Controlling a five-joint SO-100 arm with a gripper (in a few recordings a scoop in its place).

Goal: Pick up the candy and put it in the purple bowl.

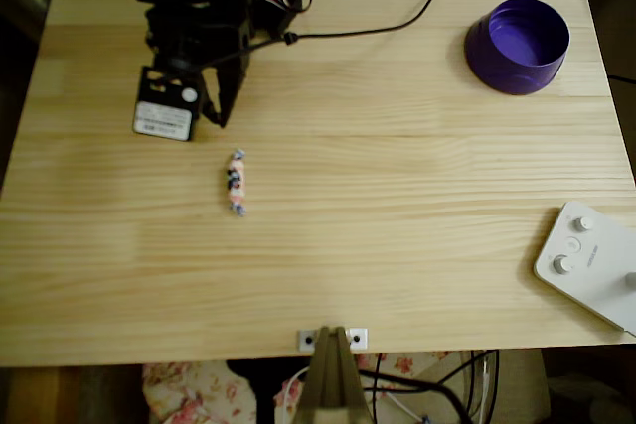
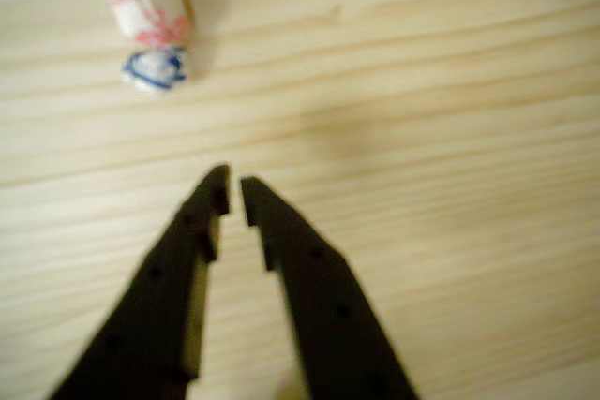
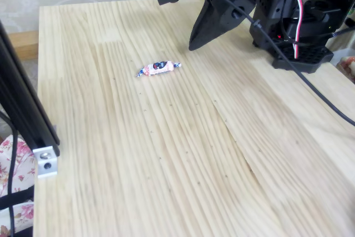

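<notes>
Candy (image 1: 237,182) lies untouched just ahead of my gripper (image 2: 234,192), fingers nearly pressed together, so I must spread them and reach before any trip to the bowl (image 1: 519,45).

Bare wood lay all around the pincer (image 1: 213,118) — nothing stood between its nearly closed tips and the candy (image 1: 237,183) just ahead of them. In the overhead view, a black cable (image 1: 378,27) trailed over the surface (image 1: 397,245) from the arm to the back edge, left of the purple bowl (image 1: 518,45); a white knobbed device (image 1: 588,260) sat well apart at the right edge.
</notes>
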